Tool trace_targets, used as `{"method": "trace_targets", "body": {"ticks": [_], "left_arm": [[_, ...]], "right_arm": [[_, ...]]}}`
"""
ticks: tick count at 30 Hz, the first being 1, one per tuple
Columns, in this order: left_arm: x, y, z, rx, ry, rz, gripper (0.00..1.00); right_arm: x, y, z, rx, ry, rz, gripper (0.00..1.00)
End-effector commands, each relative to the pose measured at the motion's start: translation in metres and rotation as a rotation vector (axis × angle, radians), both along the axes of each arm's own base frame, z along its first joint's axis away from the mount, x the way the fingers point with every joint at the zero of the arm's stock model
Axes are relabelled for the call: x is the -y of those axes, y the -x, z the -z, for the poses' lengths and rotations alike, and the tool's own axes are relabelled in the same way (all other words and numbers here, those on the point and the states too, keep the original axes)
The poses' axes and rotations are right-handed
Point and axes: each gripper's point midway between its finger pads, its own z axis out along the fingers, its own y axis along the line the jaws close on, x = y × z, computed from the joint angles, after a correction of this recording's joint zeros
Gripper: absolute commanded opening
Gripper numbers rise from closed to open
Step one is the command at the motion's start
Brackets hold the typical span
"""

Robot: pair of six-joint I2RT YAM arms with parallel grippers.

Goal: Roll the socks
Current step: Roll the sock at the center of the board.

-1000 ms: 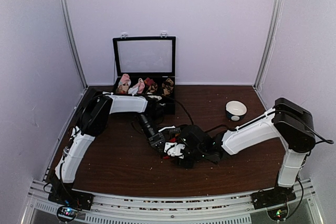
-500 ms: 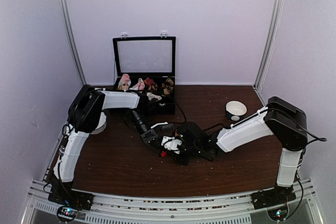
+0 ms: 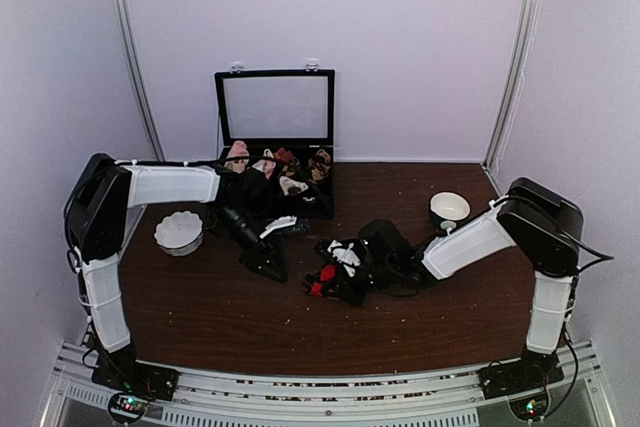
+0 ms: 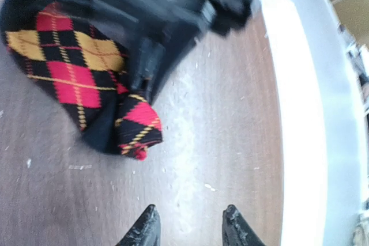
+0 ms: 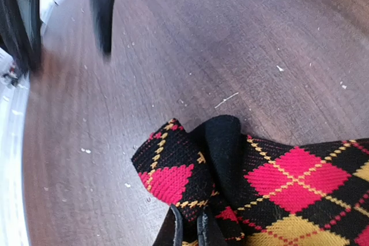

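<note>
Centrally, the dark wooden tabletop [image 3: 220,317] carries an open black case [image 3: 275,107] at its far edge. The right hand [image 5: 189,230] is almost fully closed, with its fingers pinching a fold of the black argyle sock [image 5: 277,188], which has red and yellow diamonds. The sock lies crumpled at mid-tabletop, in front of the case. The left hand [image 4: 190,229] is near the sock without touching it; its fingers are parted and hold nothing. A white scalloped bowl [image 3: 179,231] sits near the left edge.
</note>
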Motion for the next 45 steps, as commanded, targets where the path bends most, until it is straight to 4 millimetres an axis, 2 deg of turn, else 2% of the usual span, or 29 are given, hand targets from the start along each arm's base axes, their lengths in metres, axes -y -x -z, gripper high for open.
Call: {"method": "trace_targets", "body": {"ticks": [1, 5, 10, 13, 18, 23, 30, 34, 37, 38, 41, 42, 43, 45], "left_arm": [[0.017, -0.008, 0.011, 0.259, 0.043, 0.096, 0.39], [0.034, -0.018, 0.022, 0.426, 0.02, 0.146, 0.39], [0.053, -0.03, 0.025, 0.595, 0.009, 0.191, 0.42], [0.058, -0.031, 0.027, 0.632, 0.013, 0.218, 0.43], [0.061, -0.032, 0.043, 0.614, -0.033, 0.261, 0.43], [0.061, -0.024, 0.056, 0.57, -0.054, 0.301, 0.37], [0.07, -0.017, 0.058, 0.491, -0.038, 0.31, 0.28], [0.073, -0.007, 0.055, 0.392, -0.039, 0.306, 0.1], [0.071, 0.004, 0.056, 0.295, -0.047, 0.282, 0.0], [0.07, 0.007, 0.058, 0.258, -0.057, 0.261, 0.0], [0.066, 0.016, 0.066, 0.137, -0.1, 0.185, 0.0], [0.065, 0.016, 0.07, 0.103, -0.118, 0.156, 0.0], [0.062, 0.016, 0.075, 0.062, -0.139, 0.127, 0.0], [0.056, 0.014, 0.086, -0.004, -0.186, 0.068, 0.0]], "right_arm": [[0.043, 0.024, 0.071, -0.349, 0.145, 0.099, 0.0], [0.048, 0.019, 0.075, -0.405, 0.152, 0.141, 0.0], [0.057, 0.014, 0.085, -0.472, 0.157, 0.19, 0.0], [0.059, 0.012, 0.089, -0.501, 0.164, 0.203, 0.0], [0.059, 0.012, 0.089, -0.508, 0.162, 0.204, 0.0], [0.057, 0.013, 0.086, -0.516, 0.147, 0.193, 0.0], [0.05, 0.012, 0.082, -0.541, 0.117, 0.187, 0.02], [0.051, 0.003, 0.068, -0.479, 0.082, 0.218, 0.1], [0.055, -0.002, 0.049, -0.395, 0.028, 0.238, 0.24], [0.054, -0.002, 0.041, -0.373, 0.002, 0.234, 0.29], [0.054, -0.003, 0.025, -0.311, -0.055, 0.223, 0.33], [0.051, -0.003, 0.02, -0.295, -0.071, 0.211, 0.39], [0.049, -0.001, 0.018, -0.284, -0.075, 0.197, 0.45], [0.047, 0.003, 0.014, -0.253, -0.082, 0.178, 0.48]]}}
